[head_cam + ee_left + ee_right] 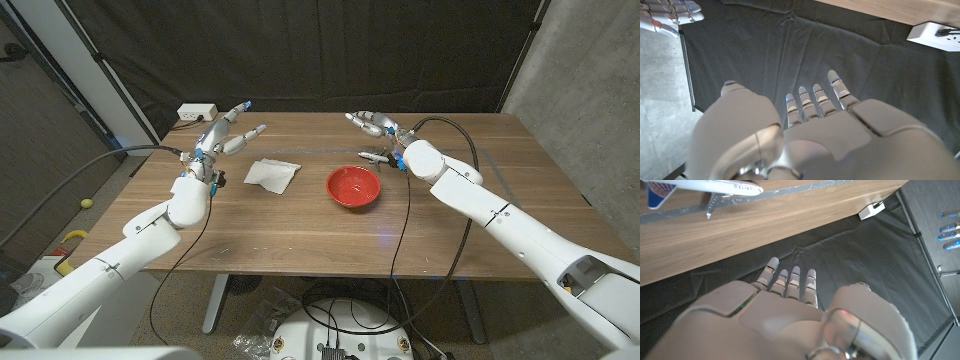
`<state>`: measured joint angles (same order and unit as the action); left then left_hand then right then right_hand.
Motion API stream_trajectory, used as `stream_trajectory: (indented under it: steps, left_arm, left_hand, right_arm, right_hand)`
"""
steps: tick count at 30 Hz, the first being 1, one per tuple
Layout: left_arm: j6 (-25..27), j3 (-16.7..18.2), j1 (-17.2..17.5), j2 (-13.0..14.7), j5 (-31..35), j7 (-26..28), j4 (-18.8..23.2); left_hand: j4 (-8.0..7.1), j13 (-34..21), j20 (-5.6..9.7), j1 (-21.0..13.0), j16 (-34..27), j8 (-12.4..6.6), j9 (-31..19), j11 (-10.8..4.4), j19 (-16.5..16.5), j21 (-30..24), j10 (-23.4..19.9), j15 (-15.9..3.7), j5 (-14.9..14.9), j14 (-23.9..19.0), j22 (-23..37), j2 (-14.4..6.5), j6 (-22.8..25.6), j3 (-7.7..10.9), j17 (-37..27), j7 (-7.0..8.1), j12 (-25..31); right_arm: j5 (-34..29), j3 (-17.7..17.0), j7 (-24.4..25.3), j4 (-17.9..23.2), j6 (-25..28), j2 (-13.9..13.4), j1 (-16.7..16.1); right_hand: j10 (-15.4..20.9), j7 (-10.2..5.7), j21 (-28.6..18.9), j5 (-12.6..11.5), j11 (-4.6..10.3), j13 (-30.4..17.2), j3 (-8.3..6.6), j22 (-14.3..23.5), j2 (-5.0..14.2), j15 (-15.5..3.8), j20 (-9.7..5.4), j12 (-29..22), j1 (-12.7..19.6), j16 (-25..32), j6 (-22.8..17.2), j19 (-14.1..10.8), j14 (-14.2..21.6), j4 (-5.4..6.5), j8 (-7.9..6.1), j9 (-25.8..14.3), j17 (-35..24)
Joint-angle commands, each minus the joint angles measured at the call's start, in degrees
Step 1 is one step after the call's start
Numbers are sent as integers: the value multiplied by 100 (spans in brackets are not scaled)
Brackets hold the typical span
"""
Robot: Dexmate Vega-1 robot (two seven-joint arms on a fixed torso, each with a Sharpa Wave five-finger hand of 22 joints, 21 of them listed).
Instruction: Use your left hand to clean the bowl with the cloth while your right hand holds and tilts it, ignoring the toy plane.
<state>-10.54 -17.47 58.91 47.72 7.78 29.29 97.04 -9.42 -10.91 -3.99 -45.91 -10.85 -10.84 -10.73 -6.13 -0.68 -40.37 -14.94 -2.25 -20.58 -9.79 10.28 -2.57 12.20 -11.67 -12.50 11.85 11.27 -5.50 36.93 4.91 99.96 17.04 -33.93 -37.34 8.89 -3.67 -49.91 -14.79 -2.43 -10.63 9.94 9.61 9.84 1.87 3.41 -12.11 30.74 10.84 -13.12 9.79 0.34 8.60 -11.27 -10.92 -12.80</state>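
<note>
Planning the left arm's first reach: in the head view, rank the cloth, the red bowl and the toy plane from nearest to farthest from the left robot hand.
1. Cloth: just right of the left robot hand, slightly nearer the robot.
2. Red bowl: mid-table, beyond the cloth.
3. Toy plane: farthest, beside the right robot hand.

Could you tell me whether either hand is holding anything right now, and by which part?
Nothing is held: the left hand and right hand are both open above the table.
</note>
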Motion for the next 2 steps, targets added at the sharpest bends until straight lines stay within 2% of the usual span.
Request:
stream_trajectory:
  steps: [1, 2]
  left_arm:
    - [-961, -27, -406, -408, -358, -188, -1058]
    - [-947, -19, -404, -414, -337, -163, -1061]
  left_hand:
    - [-21, -18, -19, 28, -51, -34, -11, 15, 79, 41, -53, -251, -26, 16, 21, -117, 43, -6, 8, -37, 21]
    - [-16, -18, -20, 32, -52, -22, -10, 24, 79, 46, -51, -250, -28, 15, 22, -138, 13, -3, 12, -37, 21]
  right_arm:
    - [103, 17, 556, 36, 164, 111, 20]
    - [101, 24, 572, 6, 126, 116, 47]
  right_hand:
    - [101, 12, 31, 10, -27, -18, -44, 15, 20, 49, 89, -48, -6, 65, -46, 633, 65, -9, -22, -1, 13]
    - [108, 16, 32, 11, -31, -18, -49, 15, 20, 53, 101, -51, -6, 71, -45, 615, 80, -12, -21, -1, 17]
